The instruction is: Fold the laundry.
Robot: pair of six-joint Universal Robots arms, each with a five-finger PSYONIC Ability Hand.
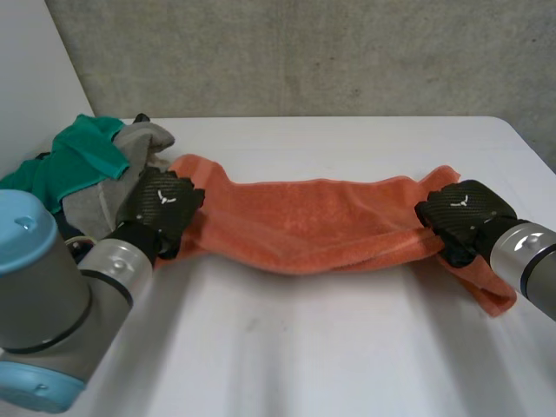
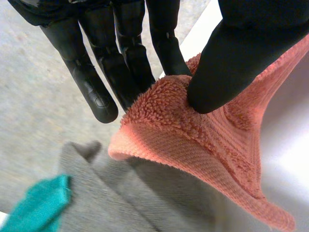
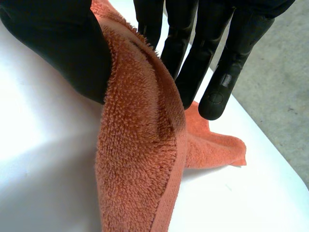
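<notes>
An orange towel (image 1: 313, 221) stretches across the middle of the white table (image 1: 330, 347), sagging between my two hands. My left hand (image 1: 162, 208) holds its left end; in the left wrist view the thumb and fingers (image 2: 135, 67) pinch the towel's edge (image 2: 193, 145), lifted above the grey garment. My right hand (image 1: 460, 213) holds the right end; in the right wrist view the towel (image 3: 140, 159) is pinched between thumb and fingers (image 3: 193, 67), and a loose corner (image 3: 222, 152) lies on the table beyond them.
A pile of laundry sits at the table's far left: a green garment (image 1: 74, 156) on top of a grey one (image 1: 130, 165), the grey one (image 2: 120, 198) right under my left hand. A concrete wall (image 1: 304, 52) runs behind the table.
</notes>
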